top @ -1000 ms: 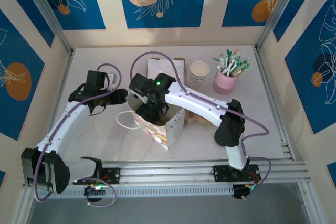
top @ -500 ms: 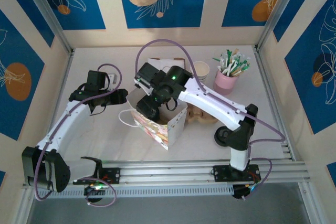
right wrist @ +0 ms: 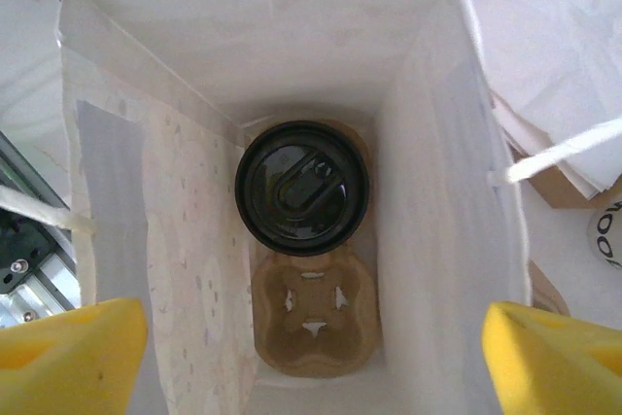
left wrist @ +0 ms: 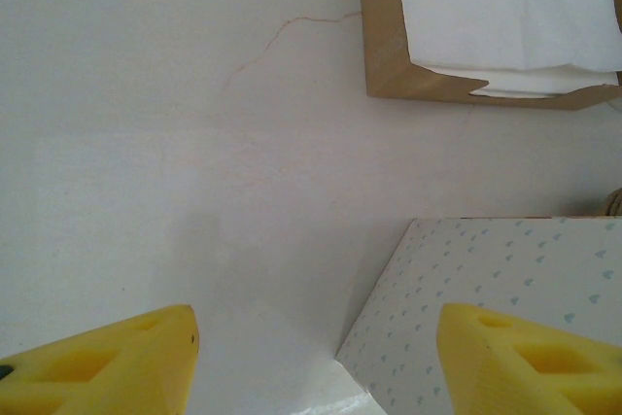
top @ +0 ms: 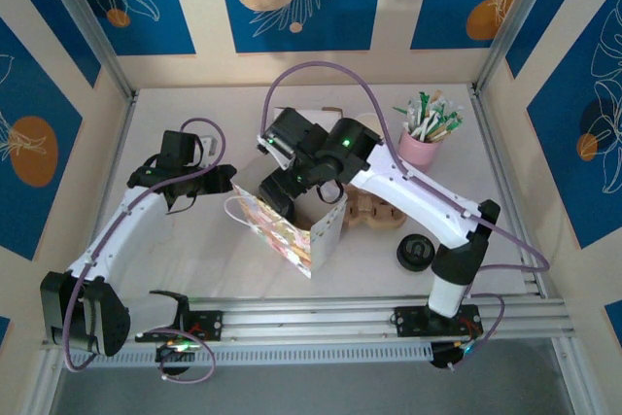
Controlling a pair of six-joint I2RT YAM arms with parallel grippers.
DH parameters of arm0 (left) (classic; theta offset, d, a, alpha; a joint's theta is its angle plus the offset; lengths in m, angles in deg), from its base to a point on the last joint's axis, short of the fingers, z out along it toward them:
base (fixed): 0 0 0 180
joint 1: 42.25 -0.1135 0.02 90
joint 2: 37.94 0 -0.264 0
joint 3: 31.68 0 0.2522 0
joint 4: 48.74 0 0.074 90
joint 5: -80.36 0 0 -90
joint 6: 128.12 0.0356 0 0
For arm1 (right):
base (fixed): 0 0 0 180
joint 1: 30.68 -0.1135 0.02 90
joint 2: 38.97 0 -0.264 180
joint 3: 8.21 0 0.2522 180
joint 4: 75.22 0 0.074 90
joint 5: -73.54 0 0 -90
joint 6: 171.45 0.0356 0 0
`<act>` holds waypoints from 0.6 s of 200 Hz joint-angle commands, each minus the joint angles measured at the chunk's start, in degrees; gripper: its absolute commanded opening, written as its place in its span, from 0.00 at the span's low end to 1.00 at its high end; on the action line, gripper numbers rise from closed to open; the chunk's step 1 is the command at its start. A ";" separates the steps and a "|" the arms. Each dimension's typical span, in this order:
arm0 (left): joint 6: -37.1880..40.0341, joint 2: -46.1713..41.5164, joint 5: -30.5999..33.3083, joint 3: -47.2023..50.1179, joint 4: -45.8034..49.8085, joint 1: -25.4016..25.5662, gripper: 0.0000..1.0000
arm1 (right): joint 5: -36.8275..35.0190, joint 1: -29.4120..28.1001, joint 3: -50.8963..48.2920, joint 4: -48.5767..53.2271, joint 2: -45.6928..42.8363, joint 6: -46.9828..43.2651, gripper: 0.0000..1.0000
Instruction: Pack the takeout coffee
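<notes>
A brown carrier sits near, perhaps, a black lid.

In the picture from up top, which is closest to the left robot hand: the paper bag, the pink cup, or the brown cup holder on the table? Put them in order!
Starting from the left gripper:
1. Paper bag: right beside it, toward the middle of the table.
2. Brown cup holder: past the bag, on the right.
3. Pink cup: farthest, at the back right.

No word, brand or number could be read anywhere. The black lid of the takeout coffee carried moulded shapes without legible letters, and dark print on a white object at the right wrist view's edge was cut off
</notes>
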 commanded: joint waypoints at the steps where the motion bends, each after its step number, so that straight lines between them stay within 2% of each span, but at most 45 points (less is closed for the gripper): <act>1: -0.23 0.33 0.05 0.40 -0.73 -0.43 0.66 | -1.97 -0.44 0.18 -0.01 -3.11 0.74 0.84; 67: -0.23 0.43 0.05 0.39 -0.82 -0.45 0.66 | -4.89 -1.46 -2.03 1.60 -7.28 0.65 0.65; 120: -0.23 0.35 0.05 0.44 -0.73 -0.45 0.66 | -4.89 -2.06 -4.81 -0.63 -12.31 0.73 0.61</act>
